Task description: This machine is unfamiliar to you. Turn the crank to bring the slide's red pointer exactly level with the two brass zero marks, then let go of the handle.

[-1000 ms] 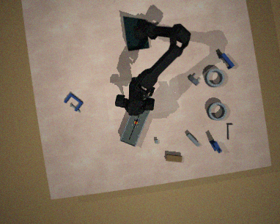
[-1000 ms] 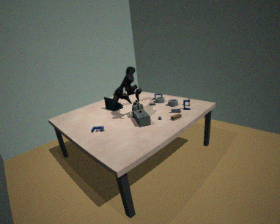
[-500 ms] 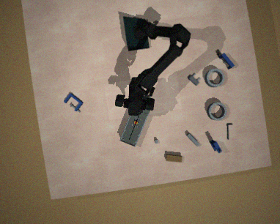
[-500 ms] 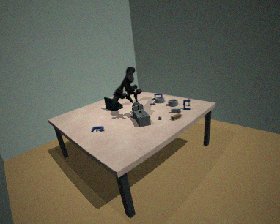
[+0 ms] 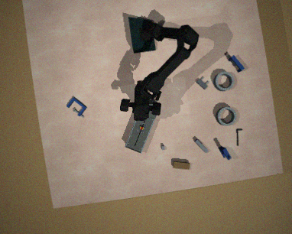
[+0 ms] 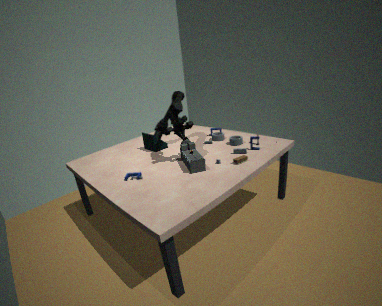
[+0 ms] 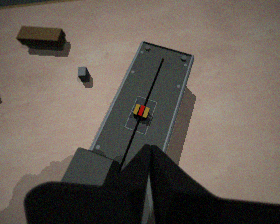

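The machine is a long grey box (image 5: 131,144) (image 6: 196,165) (image 7: 167,75) with a dark slot along its top. On the slot, the red pointer (image 7: 142,111) sits between two brass marks, one brass mark (image 7: 136,108) on its left and the other brass mark (image 7: 147,112) on its right. The three look about level; a very small offset cannot be told. A raised grey block (image 7: 88,167) stands at the machine's near end in the wrist view. My gripper (image 7: 149,150) is shut, its fingertips together above the near end, with nothing visible between them. The crank handle is hidden behind the gripper.
A wooden block (image 5: 181,164) (image 7: 41,35) and a small grey cube (image 5: 163,146) (image 7: 83,73) lie beside the machine. A blue clamp (image 5: 71,101) (image 6: 134,175) lies on the other side. Two grey rings and several tools lie farther off. A dark green panel (image 5: 136,45) stands by the arm's base.
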Controlling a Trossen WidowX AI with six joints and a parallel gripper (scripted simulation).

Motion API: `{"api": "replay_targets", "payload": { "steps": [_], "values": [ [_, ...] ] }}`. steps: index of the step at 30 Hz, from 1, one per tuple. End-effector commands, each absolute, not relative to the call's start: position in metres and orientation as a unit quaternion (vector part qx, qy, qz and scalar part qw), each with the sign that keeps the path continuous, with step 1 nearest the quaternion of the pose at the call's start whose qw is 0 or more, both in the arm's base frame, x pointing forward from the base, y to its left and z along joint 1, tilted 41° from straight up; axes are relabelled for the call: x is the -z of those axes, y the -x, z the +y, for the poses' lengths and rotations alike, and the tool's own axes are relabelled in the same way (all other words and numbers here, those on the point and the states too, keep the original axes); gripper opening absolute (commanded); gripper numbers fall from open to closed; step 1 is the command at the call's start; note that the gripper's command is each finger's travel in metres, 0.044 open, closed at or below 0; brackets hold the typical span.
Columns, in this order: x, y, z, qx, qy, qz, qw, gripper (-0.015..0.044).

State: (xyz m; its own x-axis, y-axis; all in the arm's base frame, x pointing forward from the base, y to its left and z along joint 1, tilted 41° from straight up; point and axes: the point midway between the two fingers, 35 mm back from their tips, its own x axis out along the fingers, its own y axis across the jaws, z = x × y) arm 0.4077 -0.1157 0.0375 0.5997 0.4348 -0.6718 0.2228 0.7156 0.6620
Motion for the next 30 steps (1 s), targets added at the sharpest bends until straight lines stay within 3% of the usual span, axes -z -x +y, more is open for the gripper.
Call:
{"api": "replay_targets", "payload": {
  "steps": [1, 8, 24, 30],
  "values": [
    [-0.037, -0.408, -0.116, -0.065, -0.371, 0.443, 0.814, 0.0000],
    [-0.037, -0.408, -0.116, -0.065, -0.371, 0.443, 0.814, 0.0000],
    [-0.040, -0.408, -0.118, -0.065, -0.371, 0.443, 0.814, 0.0420],
    [-0.067, -0.408, -0.141, -0.065, -0.371, 0.443, 0.814, 0.0440]
  ]
}}
